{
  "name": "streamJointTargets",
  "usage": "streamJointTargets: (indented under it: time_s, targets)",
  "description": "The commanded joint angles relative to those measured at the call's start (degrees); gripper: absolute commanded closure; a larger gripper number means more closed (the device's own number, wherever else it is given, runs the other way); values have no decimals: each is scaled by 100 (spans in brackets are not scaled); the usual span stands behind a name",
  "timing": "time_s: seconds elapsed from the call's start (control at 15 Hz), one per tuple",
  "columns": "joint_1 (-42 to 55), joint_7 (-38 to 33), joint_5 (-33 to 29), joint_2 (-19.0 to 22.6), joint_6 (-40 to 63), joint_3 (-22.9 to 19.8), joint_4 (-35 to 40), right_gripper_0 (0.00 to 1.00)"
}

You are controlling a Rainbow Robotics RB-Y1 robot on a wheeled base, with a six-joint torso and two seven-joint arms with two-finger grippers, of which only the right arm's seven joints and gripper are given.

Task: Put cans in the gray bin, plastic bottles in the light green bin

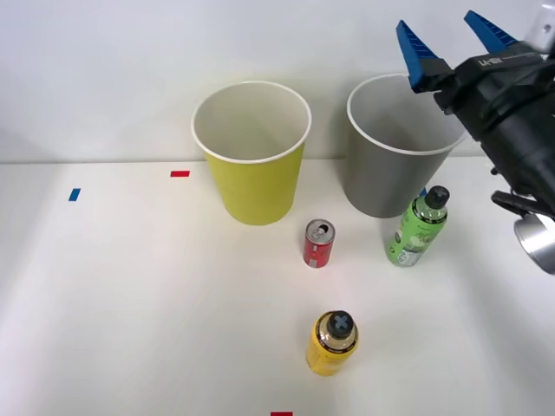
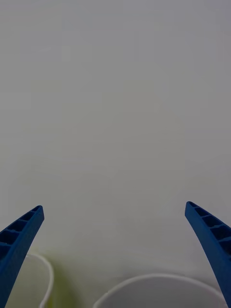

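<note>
My right gripper [image 1: 440,24] hangs open and empty above the far right rim of the gray bin [image 1: 392,165]. In the right wrist view its blue fingers [image 2: 19,240] spread wide over that bin's white rim [image 2: 154,280]. The light green bin [image 1: 253,178] stands to the left of the gray one; a sliver of its rim [image 2: 44,272] shows at the wrist. A short red can [image 1: 318,243] stands upright in front of the gap between the bins. The green plastic bottle [image 1: 419,227] stands before the gray bin. The yellow bottle [image 1: 332,343] stands nearer the front edge.
Small tape marks lie on the white table: blue [image 1: 75,194] and red [image 1: 179,173] at the left, red [image 1: 281,413] at the front edge. A white wall rises behind the bins. Open tabletop stretches to the left.
</note>
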State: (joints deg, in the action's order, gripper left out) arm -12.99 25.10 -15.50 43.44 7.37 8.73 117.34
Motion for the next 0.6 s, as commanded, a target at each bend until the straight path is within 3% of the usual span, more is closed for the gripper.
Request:
streamJointTargets:
  time_s: [0.07,0.27,0.4,0.6]
  targets:
    - [903,-40,38,121,-25,-521,650,0]
    - [2046,-119,65,25,-394,-1303,1160,0]
    - [2731,-181,135,-257,-517,-1672,1441,0]
    - [3628,-163,117,-872,-754,-1831,1555,0]
